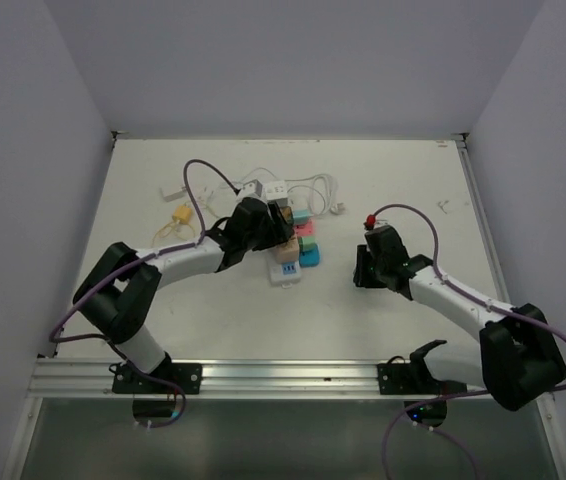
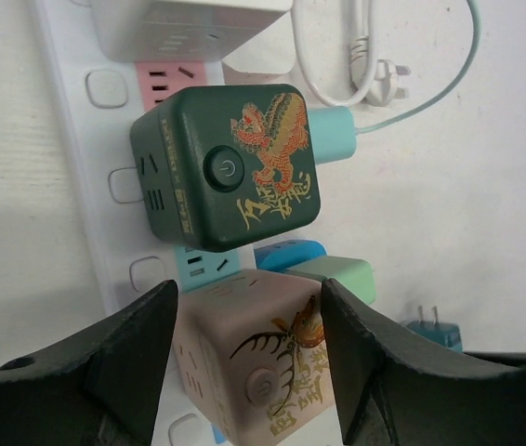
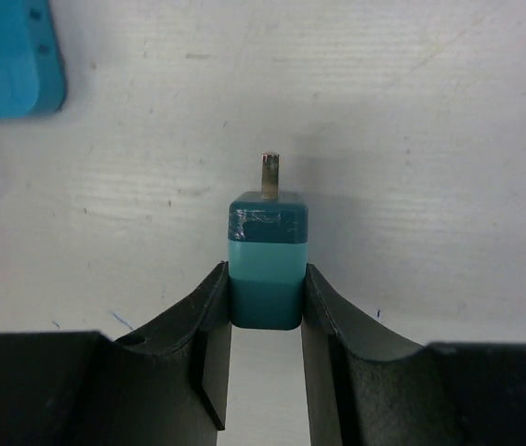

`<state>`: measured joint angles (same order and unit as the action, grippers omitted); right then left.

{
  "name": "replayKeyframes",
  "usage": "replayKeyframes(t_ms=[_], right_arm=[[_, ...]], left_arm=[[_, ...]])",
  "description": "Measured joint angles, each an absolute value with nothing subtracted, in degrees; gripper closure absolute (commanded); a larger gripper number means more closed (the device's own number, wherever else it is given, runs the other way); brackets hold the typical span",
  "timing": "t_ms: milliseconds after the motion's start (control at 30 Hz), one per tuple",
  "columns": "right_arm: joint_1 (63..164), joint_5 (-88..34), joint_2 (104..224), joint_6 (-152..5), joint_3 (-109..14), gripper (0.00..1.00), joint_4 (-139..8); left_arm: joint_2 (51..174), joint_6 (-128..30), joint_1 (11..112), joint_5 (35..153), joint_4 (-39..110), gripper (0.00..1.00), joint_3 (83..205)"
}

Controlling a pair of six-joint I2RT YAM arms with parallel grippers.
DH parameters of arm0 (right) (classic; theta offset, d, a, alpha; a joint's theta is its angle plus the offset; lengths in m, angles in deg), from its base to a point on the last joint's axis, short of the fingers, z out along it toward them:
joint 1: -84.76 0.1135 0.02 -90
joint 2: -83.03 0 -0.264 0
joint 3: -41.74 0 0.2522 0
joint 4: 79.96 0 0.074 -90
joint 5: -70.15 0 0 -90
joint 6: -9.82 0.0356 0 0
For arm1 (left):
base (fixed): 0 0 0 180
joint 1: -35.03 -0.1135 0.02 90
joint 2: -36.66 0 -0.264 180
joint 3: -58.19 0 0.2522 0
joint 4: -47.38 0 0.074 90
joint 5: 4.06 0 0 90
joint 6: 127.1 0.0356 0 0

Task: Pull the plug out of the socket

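The socket is a long white power strip (image 2: pixel 68 186) with pastel outlets, lying at the table's middle (image 1: pixel 285 272). A dark green cube adapter (image 2: pixel 226 167) and a beige cube adapter (image 2: pixel 244 372) are plugged into it. My left gripper (image 2: pixel 249 297) sits over the strip (image 1: pixel 268 228), its fingers (image 2: pixel 133 353) opening on both sides of the beige cube. My right gripper (image 3: pixel 265 271) is to the right of the strip (image 1: pixel 365 268). It is shut on a small teal plug (image 3: pixel 268 223) whose metal prong points away over bare table.
A white cube adapter (image 2: pixel 189 28) sits at the strip's far end. Beside the strip are a mint plug (image 2: pixel 333 135) with its cord and blue and green plugs (image 2: pixel 291 253). White cables (image 1: pixel 313 190) and a yellow connector (image 1: pixel 180 213) lie behind.
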<state>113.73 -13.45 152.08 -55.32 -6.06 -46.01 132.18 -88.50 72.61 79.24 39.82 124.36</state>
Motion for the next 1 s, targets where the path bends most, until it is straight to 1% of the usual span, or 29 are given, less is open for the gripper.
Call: replayKeyframes(t_ms=[100,200,233,300,333,400,433,467,500,533,567,633,667,767,900,1000], right_arm=[[108.0,-16.1,156.1,-54.6,-7.2,1.00,-50.5],[103.7,-20.3,160.9,-52.2,-8.3,0.99,-56.2],[102.5,-21.7,162.7,-51.0,-8.7,0.96,-58.4],[100.5,-24.6,165.6,-48.4,-9.2,0.90,-63.2],[99.7,-25.9,166.9,-47.0,-9.4,0.85,-65.4],[98.3,-27.9,168.7,-44.5,-9.4,0.80,-68.7],[97.6,-28.7,169.4,-43.2,-9.4,0.75,-70.1],[96.8,-29.3,169.9,-42.1,-9.4,0.65,-71.1],[96.1,-29.8,170.2,-41.0,-9.4,0.58,-71.6],[95.7,-29.9,170.3,-39.9,-9.4,0.54,-71.8],[95.0,-29.9,170.3,-39.5,-9.3,0.44,-71.8],[94.4,-29.7,170.1,-38.9,-9.3,0.35,-71.6],[94.3,-29.7,169.8,-39.1,-9.3,0.29,-71.4],[94.3,-29.9,168.4,-40.0,-9.3,0.25,-70.4],[95.6,-30.1,164.6,-43.2,-9.5,0.24,-67.6],[99.1,-30.7,162.1,-46.3,-10.6,0.25,-65.8]], left_arm=[[130.2,-86.1,72.1,78.7,37.5,0.31,123.6],[128.6,-84.0,71.8,78.3,35.6,0.26,122.9],[128.1,-83.3,71.8,78.3,35.1,0.23,122.8],[127.3,-82.0,71.7,78.1,33.5,0.20,122.8],[126.9,-81.4,71.7,77.9,32.8,0.18,122.7],[125.9,-80.5,71.7,77.4,30.9,0.15,122.7],[125.4,-80.2,71.7,77.0,29.9,0.13,122.7],[124.7,-79.6,71.7,76.7,28.7,0.11,122.7],[123.9,-79.3,71.7,76.1,27.0,0.10,122.7],[123.1,-79.1,71.7,75.8,25.5,0.08,122.7],[122.5,-78.9,71.7,75.4,24.3,0.08,122.7],[121.1,-78.5,71.6,74.4,21.0,0.07,123.0],[120.6,-78.4,71.6,74.0,19.4,0.06,123.2],[119.9,-78.2,71.6,73.3,15.7,0.06,124.3],[119.9,-78.0,71.5,73.3,11.9,0.07,125.9],[119.9,-78.0,71.7,73.4,9.8,0.08,126.8]])
